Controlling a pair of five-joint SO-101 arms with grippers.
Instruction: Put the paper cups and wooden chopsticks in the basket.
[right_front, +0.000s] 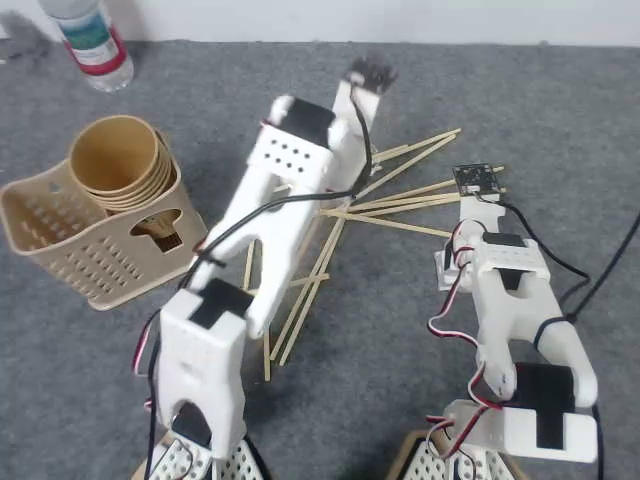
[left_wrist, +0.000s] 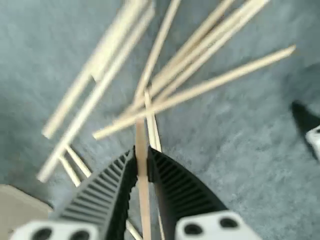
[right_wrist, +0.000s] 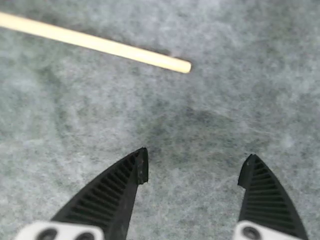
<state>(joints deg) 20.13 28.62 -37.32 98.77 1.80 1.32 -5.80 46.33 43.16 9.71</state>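
You have the first half of the task finished, as far as one can judge: the cups (right_front: 115, 155) stand stacked one inside the other in the basket (right_front: 80, 250), which sits at the left side of the mat (right_front: 400, 330). The second half is only at its beginning. The chopsticks (right_front: 400, 203) lie scattered on the mat between the two arms, many of them crossing each other, and none of them seems to be inside the basket. Your left gripper (left_wrist: 142, 152) is pressed together on one stick (left_wrist: 141, 135); the stick runs lengthwise between the two jaws and its far end points toward the pile. In the left wrist view the pile appears some way under this stick, so I judge it is lifted off the mat, but I cannot be sure of this. Your right gripper (right_wrist: 195, 167) is spread wide and holds nothing; it hangs over bare mat, and the tip of one chopstick (right_wrist: 100, 44) lies near it, not between the jaws. So what is left for you is to bring the held stick to the basket and then to collect all the others, probably one or a few at a time. The crossed ones may roll or shift when you take a neighbour.
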